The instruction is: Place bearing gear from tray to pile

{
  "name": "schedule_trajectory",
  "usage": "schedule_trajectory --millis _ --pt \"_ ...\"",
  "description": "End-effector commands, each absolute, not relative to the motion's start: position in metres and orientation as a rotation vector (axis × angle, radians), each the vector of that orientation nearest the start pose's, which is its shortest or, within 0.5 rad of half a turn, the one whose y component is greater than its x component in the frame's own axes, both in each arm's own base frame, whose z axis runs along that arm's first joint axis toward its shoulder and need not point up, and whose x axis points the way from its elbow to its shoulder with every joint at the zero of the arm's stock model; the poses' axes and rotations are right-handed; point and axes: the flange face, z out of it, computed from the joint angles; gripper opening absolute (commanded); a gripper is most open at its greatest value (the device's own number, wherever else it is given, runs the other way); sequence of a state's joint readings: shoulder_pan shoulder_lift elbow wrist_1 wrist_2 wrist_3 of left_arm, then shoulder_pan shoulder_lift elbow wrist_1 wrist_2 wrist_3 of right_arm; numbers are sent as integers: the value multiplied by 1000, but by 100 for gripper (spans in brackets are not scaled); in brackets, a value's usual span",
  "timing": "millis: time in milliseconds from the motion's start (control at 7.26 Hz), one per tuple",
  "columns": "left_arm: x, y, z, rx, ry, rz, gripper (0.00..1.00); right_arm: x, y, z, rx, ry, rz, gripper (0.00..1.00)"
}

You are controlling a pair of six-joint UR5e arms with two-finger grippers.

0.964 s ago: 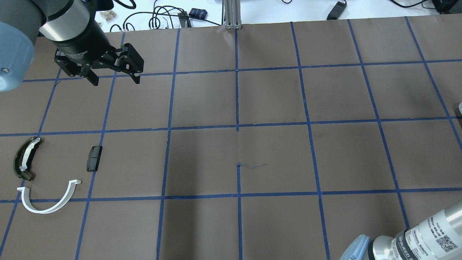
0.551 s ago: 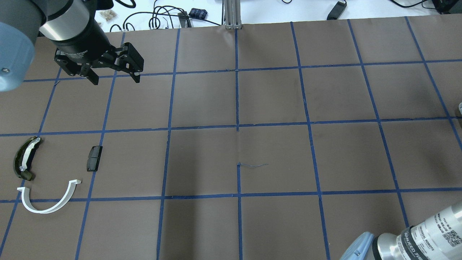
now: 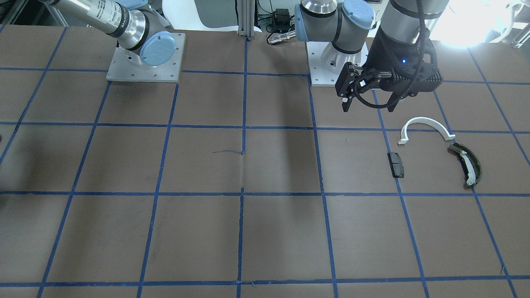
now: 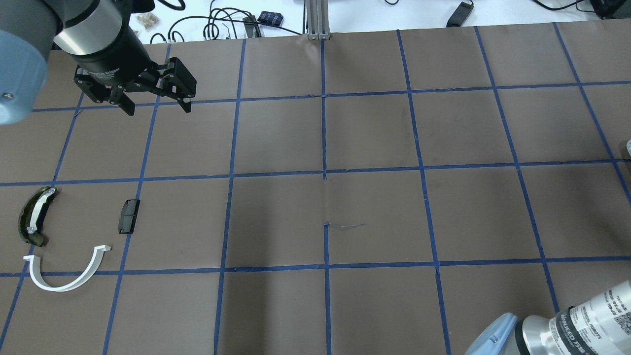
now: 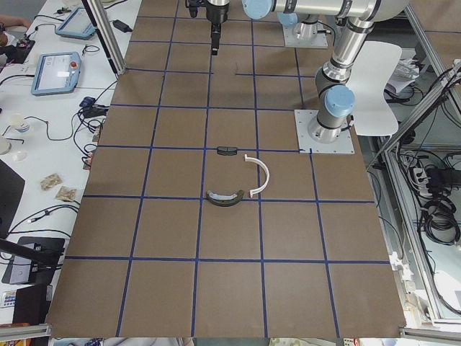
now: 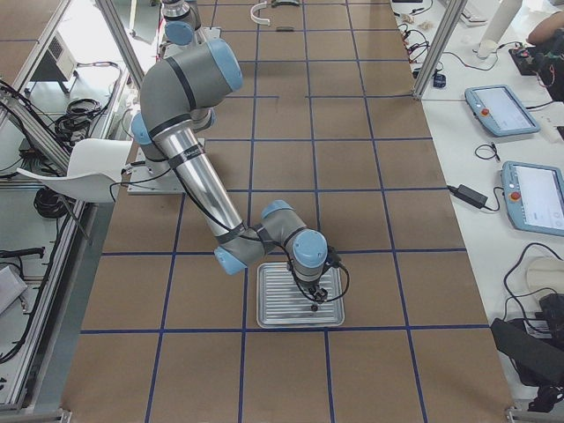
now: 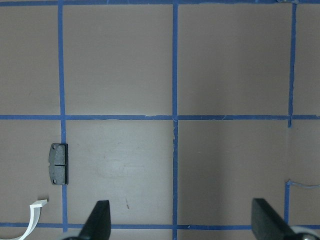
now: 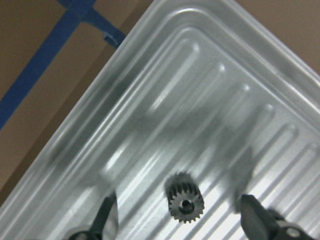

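The bearing gear [image 8: 185, 202], small, dark and toothed, lies on the ribbed metal tray [image 8: 150, 95]. My right gripper [image 8: 181, 220] is open just above it, one finger on each side, not touching. The exterior right view shows this gripper [image 6: 315, 304] over the tray [image 6: 269, 313]. The pile lies at the table's left: a white half-ring arc [image 4: 56, 288], an olive-dark curved piece [image 4: 33, 217] and a black block [image 4: 129, 216]. My left gripper [image 4: 157, 109] is open and empty, held above the table beyond the pile. The block [image 7: 58, 163] also shows in its wrist view.
The table is brown with a blue tape grid [image 4: 324, 172]. Cables and small devices [image 4: 231, 22] lie beyond its far edge. A metal post [image 4: 315, 19] stands at the far middle. The arm base plates [image 3: 145, 62] sit at the robot's side.
The right arm's segment at the overhead view's lower right has shifted a little up and right. The left gripper and the pile have stayed put.
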State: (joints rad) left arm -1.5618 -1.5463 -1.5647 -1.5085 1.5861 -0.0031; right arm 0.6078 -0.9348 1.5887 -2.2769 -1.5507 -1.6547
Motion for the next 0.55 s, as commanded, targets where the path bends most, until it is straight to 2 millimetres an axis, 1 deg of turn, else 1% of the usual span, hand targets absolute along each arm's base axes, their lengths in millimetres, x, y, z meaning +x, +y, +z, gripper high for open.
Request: schedule_trajectory --millis 0,138,275,413 --pt "-127 -491 509 -20 3123 -144 100 -474 -491 176 -1061 3012 -56 30" --pt "-127 -491 510 -20 3123 -146 100 -473 -492 179 -1049 3017 -62 23" --pt "-127 -491 509 -20 3123 -144 100 -473 -491 178 -1048 3014 -63 15" --pt "-127 -491 509 -20 3123 -144 100 -472 -491 177 -1047 3011 -61 11"
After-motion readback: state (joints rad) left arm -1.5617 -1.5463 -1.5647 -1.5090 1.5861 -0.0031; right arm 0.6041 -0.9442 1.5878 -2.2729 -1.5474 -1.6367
